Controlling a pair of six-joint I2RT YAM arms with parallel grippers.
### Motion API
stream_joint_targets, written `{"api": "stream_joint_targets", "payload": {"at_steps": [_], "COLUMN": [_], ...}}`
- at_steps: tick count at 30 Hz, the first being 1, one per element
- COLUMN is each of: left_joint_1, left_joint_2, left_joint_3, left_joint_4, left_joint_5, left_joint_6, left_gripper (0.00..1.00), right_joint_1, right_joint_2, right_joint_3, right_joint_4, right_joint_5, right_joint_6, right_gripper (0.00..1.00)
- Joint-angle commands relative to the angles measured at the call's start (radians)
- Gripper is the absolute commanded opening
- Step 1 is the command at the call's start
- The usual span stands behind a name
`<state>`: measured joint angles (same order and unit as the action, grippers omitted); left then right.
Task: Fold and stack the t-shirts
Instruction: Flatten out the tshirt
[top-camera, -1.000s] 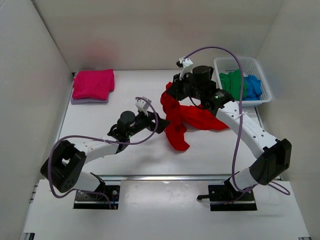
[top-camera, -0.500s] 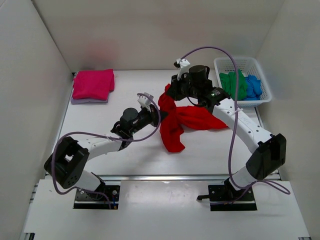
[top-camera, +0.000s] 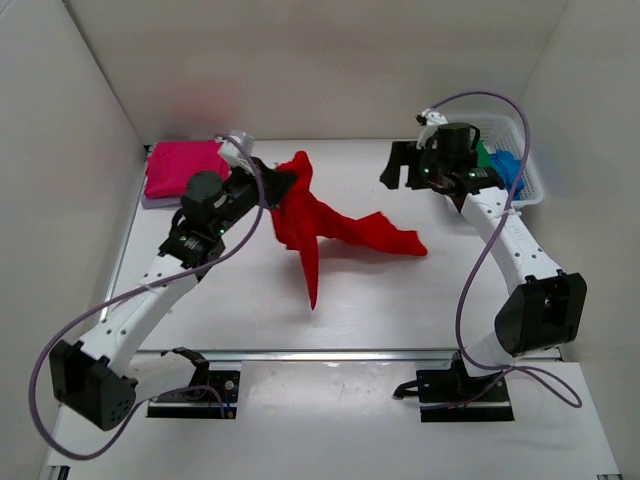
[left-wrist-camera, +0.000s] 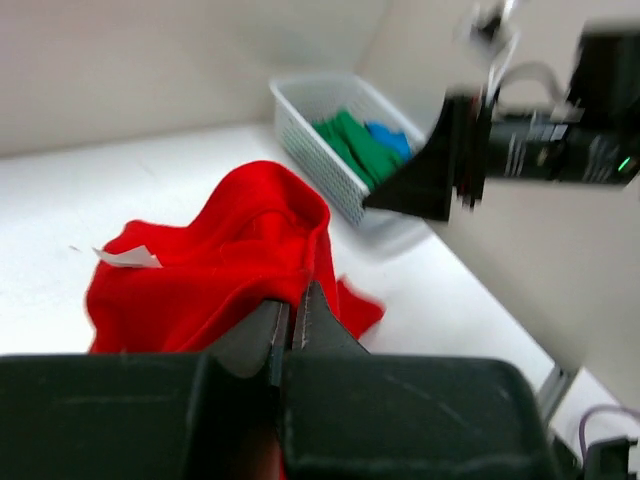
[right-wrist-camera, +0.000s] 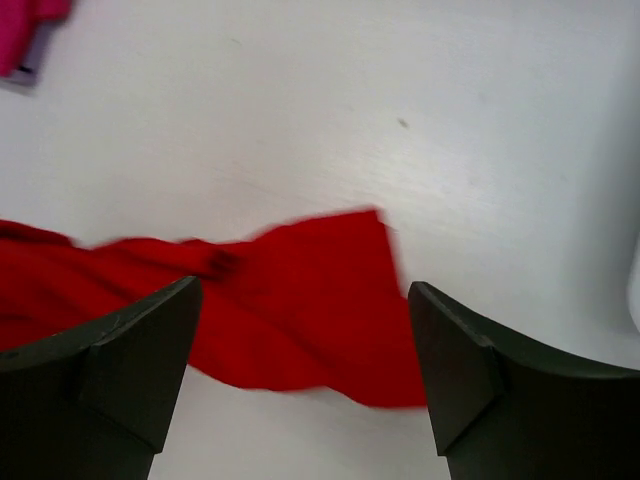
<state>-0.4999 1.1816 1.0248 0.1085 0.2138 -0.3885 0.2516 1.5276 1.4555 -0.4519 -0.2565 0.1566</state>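
Observation:
My left gripper (top-camera: 280, 186) is shut on a bunched edge of the bright red t-shirt (top-camera: 335, 226) and holds it up; one end droops to the table and the rest trails right. In the left wrist view the jaws (left-wrist-camera: 294, 305) are pinched together on red cloth (left-wrist-camera: 220, 265). Open and holding nothing, my right gripper (top-camera: 394, 171) is above the table to the right of the red shirt, which lies below its spread fingers (right-wrist-camera: 305, 335). A folded magenta-pink t-shirt (top-camera: 186, 168) rests at the back left. Green (left-wrist-camera: 352, 146) and blue (top-camera: 508, 170) t-shirts lie in the basket.
The white mesh basket (top-camera: 527, 160) stands at the back right, partly behind my right arm. Under the folded pink shirt a pale lavender layer (top-camera: 178, 203) shows. White walls close in the table on the left, back and right.
My left gripper shut on the red shirt and carried it up and to the back left. My right gripper let go of the shirt, opened and drew away to the right.

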Motion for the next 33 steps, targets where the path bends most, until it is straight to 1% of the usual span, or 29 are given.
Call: {"api": "stream_joint_targets", "payload": {"at_steps": [1, 3, 4, 6, 7, 10, 11, 13, 14, 16, 19, 21, 28, 29, 30, 33], "left_joint_1": [0.044, 0.049, 0.052, 0.041, 0.049, 0.053, 0.044, 0.057, 0.067, 0.080, 0.087, 0.090, 0.144, 0.149, 0.155, 0.162], "left_joint_2": [-0.059, -0.056, -0.057, -0.042, -0.028, -0.007, -0.013, -0.025, -0.033, -0.046, -0.059, -0.071, -0.111, -0.118, -0.119, -0.119], "left_joint_3": [0.049, 0.078, 0.101, 0.136, 0.168, 0.210, 0.218, 0.219, 0.218, 0.207, 0.204, 0.193, 0.156, 0.150, 0.150, 0.143], "left_joint_4": [-0.108, -0.140, -0.148, -0.164, -0.202, -0.243, -0.245, -0.242, -0.242, -0.243, -0.250, -0.247, -0.230, -0.230, -0.228, -0.233], "left_joint_5": [-0.044, -0.034, -0.036, -0.022, -0.018, -0.010, -0.014, -0.017, -0.008, 0.001, 0.004, 0.000, 0.032, 0.033, 0.036, 0.042], "left_joint_6": [-0.024, -0.024, -0.021, -0.024, -0.026, -0.018, -0.012, -0.013, -0.018, -0.024, -0.018, -0.020, -0.044, -0.046, -0.044, -0.041], "left_gripper": [0.00, 0.00, 0.00, 0.00, 0.00, 0.00, 0.00, 0.00, 0.00, 0.00, 0.00, 0.00, 0.00, 0.00, 0.00, 0.00], "right_joint_1": [-0.082, -0.109, -0.115, -0.103, -0.086, -0.046, -0.008, 0.032, 0.053, 0.081, 0.130, 0.161, 0.219, 0.233, 0.241, 0.262], "right_joint_2": [-0.050, -0.060, -0.063, -0.066, -0.066, -0.050, -0.049, -0.035, -0.009, 0.026, 0.089, 0.149, 0.317, 0.327, 0.344, 0.401], "right_joint_3": [-0.067, -0.115, -0.148, -0.181, -0.197, -0.240, -0.262, -0.279, -0.277, -0.277, -0.271, -0.242, -0.113, -0.098, -0.081, -0.022], "right_joint_4": [-0.097, -0.102, -0.096, -0.077, -0.070, -0.041, -0.012, 0.019, 0.030, 0.039, 0.071, 0.079, 0.030, 0.030, 0.030, 0.001], "right_joint_5": [-0.004, -0.012, -0.018, -0.015, -0.042, -0.093, -0.098, -0.083, -0.078, -0.082, -0.053, 0.005, 0.092, 0.095, 0.106, 0.122], "right_joint_6": [-0.012, -0.022, -0.038, -0.060, -0.071, -0.074, -0.083, -0.084, -0.072, -0.055, -0.039, -0.019, 0.024, 0.024, 0.023, 0.029], "right_gripper": [0.81, 0.80, 0.78, 0.75, 0.75, 0.74, 0.74, 0.71, 0.69, 0.68, 0.66, 0.64, 0.56, 0.53, 0.52, 0.50]}}
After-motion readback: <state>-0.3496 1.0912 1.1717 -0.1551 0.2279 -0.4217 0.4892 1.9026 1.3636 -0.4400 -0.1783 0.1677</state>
